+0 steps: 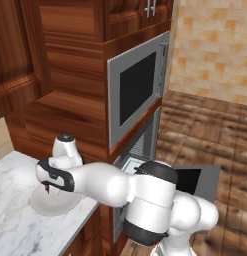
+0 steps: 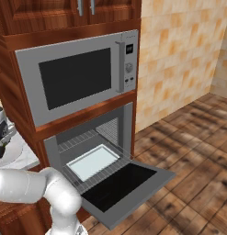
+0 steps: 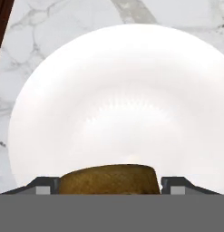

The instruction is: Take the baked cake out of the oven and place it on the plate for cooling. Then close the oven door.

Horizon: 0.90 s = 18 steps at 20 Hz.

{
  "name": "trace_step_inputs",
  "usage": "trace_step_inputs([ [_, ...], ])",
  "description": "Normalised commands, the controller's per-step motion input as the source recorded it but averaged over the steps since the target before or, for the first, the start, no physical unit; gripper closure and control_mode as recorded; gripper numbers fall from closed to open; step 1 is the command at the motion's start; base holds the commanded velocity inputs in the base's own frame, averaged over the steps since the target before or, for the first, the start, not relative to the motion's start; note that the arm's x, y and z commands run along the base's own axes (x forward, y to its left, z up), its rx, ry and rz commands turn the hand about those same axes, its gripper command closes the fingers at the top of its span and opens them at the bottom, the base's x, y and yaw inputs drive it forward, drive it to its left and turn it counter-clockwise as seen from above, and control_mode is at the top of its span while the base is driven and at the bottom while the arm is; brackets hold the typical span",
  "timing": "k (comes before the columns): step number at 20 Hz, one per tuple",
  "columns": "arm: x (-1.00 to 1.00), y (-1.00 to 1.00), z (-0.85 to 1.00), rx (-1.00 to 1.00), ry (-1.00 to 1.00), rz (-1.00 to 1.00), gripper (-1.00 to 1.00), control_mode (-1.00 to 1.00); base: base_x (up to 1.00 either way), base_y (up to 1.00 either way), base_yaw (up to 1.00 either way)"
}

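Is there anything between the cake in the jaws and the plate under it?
Nothing visible. In the hand view the baked cake sits between the gripper jaws, directly above the bare white plate on the marble counter.

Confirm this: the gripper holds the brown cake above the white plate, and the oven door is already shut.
Wrong on the door: the grey steel oven door hangs open, as the right base view shows. The rest holds: the gripper holds the small round brown cake above the round white plate.
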Motion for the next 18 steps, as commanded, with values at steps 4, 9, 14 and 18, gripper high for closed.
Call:
trace_step_inputs([
  [4, 0.00, 0.49, -0.18, -0.05, 0.00, -0.21, 1.00, -1.00, 0.00, 0.00, 0.00],
  [9, 0.00, 0.42, -0.18, -0.06, 0.00, -0.21, 1.00, -1.00, 0.00, 0.00, 0.00],
  [14, -0.24, 0.16, -0.06, -0.05, 0.00, -0.21, -1.00, -1.00, 0.00, 0.00, 0.00],
  [18, -0.63, 0.00, 0.00, -0.01, 0.00, -0.20, -1.00, -1.00, 0.00, 0.00, 0.00],
])
